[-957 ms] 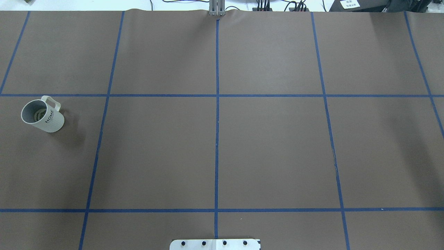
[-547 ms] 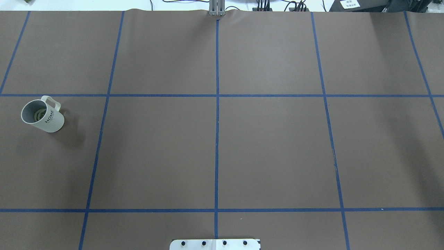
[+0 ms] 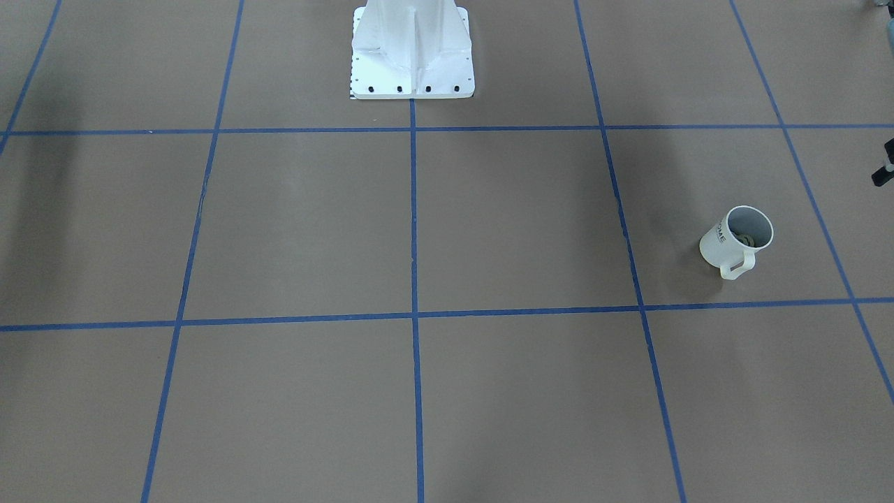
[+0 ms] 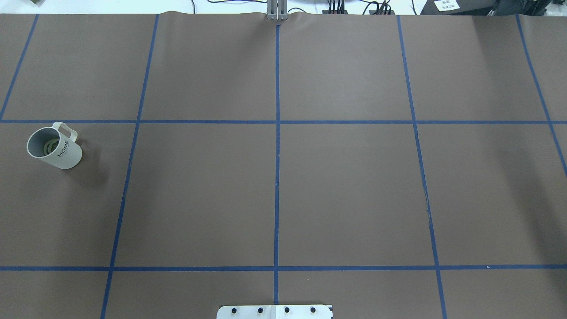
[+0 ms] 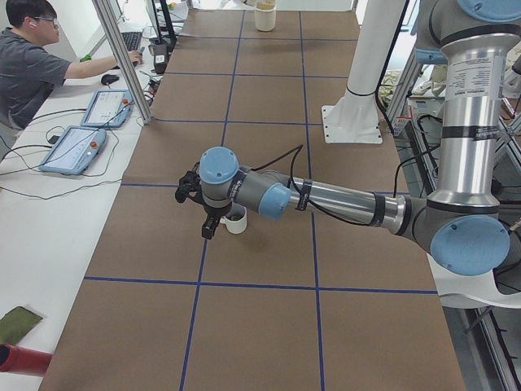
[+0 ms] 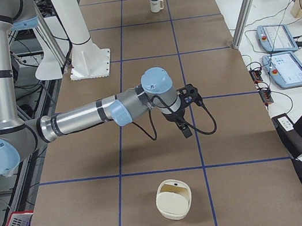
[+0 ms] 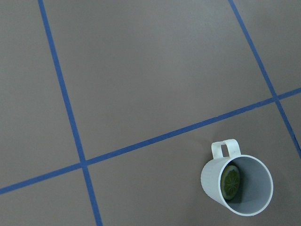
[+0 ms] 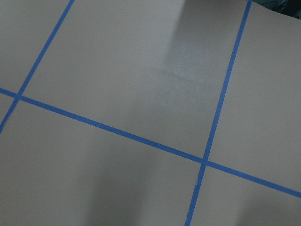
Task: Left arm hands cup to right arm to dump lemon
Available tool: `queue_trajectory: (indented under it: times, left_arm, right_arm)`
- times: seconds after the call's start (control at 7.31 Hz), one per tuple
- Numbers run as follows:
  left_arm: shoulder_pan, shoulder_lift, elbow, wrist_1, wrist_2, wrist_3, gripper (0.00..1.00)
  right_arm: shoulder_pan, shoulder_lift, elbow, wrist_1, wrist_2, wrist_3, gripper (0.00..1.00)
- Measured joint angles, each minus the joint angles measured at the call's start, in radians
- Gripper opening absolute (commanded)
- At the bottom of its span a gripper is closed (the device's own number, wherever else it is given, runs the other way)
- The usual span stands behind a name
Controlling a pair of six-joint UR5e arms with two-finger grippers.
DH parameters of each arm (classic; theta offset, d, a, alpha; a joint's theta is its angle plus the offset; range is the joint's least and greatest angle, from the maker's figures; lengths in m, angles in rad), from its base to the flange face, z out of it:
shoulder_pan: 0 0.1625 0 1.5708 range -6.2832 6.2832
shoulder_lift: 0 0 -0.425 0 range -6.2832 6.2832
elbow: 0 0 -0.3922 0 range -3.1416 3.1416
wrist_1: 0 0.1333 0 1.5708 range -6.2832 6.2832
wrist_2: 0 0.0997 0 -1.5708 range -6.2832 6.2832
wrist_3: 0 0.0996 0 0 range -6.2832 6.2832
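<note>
The white "HOME" cup [image 4: 62, 153] stands upright at the table's far left, its handle pointing away from the robot. It also shows in the front view [image 3: 733, 244] and the left wrist view [image 7: 237, 184]. The dark green lemon [image 7: 231, 181] lies inside it. In the exterior left view, the left arm's gripper [image 5: 210, 228] hangs above the table just in front of the cup [image 5: 237, 219]. In the exterior right view, the right arm's gripper [image 6: 184, 128] hangs over the table far from the cup [image 6: 156, 4]. I cannot tell whether either gripper is open or shut.
The robot's white base [image 3: 412, 52] stands at the table's near middle. A cream container [image 6: 174, 200] sits at the table's right end. An operator [image 5: 32, 61] and teach pendants [image 5: 75, 148] are at the side bench. Blue tape lines grid the brown tabletop [image 4: 345, 190].
</note>
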Motion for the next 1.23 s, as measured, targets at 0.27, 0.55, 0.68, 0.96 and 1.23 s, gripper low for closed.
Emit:
queue_trajectory:
  times: [0.27, 0.55, 0.68, 0.96, 1.23]
  left_arm:
    - [0.098, 0.004, 0.01, -0.067, 0.095, -0.178, 1.0]
    - [0.228, -0.001, 0.066, -0.22, 0.204, -0.38, 1.0]
    - [0.28, -0.007, 0.099, -0.285, 0.227, -0.433, 1.0]
    - [0.326, -0.012, 0.126, -0.342, 0.243, -0.466, 0.87]
    - [0.356, -0.013, 0.13, -0.355, 0.246, -0.466, 0.39]
  right_arm:
    - [-0.004, -0.003, -0.003, 0.006, 0.016, -0.001, 1.0]
    - [-0.005, -0.004, -0.004, 0.007, 0.022, -0.001, 1.0]
    - [-0.005, -0.004, -0.005, 0.007, 0.023, -0.001, 1.0]
    - [-0.005, -0.004, -0.008, 0.007, 0.023, -0.001, 1.0]
    - [-0.005, -0.004, -0.013, 0.007, 0.023, -0.002, 1.0]
